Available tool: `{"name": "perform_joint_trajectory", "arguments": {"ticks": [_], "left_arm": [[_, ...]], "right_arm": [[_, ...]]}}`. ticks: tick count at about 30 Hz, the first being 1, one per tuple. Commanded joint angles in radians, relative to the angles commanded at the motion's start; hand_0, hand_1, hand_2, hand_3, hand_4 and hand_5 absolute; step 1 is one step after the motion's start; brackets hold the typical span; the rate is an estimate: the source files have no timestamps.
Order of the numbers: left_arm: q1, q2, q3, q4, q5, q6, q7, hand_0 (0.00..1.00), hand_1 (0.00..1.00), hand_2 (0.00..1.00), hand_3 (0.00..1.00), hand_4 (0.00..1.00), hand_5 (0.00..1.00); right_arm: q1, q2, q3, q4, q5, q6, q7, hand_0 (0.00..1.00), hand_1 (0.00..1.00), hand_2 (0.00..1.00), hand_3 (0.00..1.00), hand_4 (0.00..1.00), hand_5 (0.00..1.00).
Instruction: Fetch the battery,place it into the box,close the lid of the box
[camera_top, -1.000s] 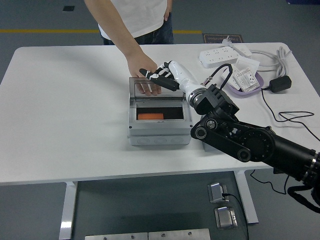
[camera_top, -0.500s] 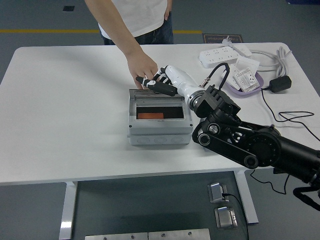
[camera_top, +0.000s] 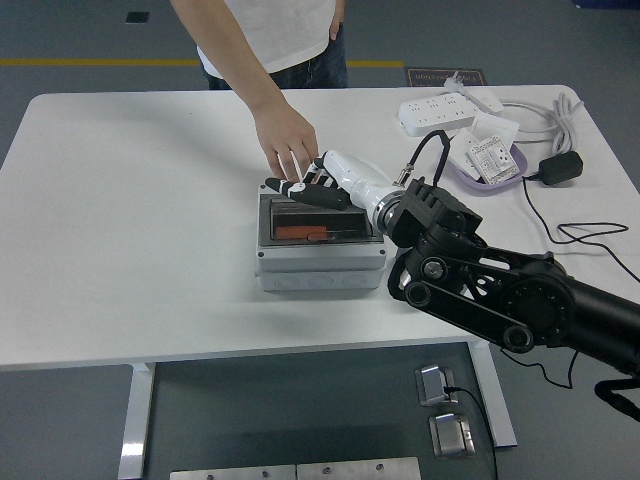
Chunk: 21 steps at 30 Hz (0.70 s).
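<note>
Right hand (camera_top: 312, 190) — fingers flat, gripping nothing — presses the lid (camera_top: 318, 215) over the battery (camera_top: 300, 232).

Battery (camera_top: 300, 231) partly hidden under lid (camera_top: 315, 215), seemingly transparent; person cut off at top edge.

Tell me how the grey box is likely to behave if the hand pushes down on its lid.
The grey box sits flat and low on the table, so it probably won't tip. Its walls look like rigid plastic, likely stiff. The right hand and a person's hand both rest at its lid; a sideways push might slide it.
</note>
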Motion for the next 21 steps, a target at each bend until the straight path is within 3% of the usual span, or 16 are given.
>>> {"name": "perform_joint_trajectory", "arguments": {"ticks": [11,17,21], "left_arm": [[0.003,0.001,-0.016,0.000,0.013,0.000,0.003,0.634,0.707,0.628,0.600,0.594,0.458],[0.007,-0.001,-0.015,0.000,0.010,0.001,0.003,0.634,0.707,0.626,0.600,0.594,0.459],[0.012,-0.001,-0.021,0.000,0.015,0.003,0.004,0.635,0.707,0.626,0.600,0.594,0.460]], "right_arm": [[-0.030,-0.013,0.066,-0.009,-0.053,0.026,0.000,0.474,0.452,0.484,0.488,0.949,0.998],[-0.127,-0.050,0.198,-0.010,-0.123,0.019,0.000,0.466,0.446,0.480,0.481,0.946,0.998],[-0.211,-0.067,0.301,0.020,-0.131,-0.027,0.035,0.468,0.450,0.488,0.483,0.940,0.998]]}}
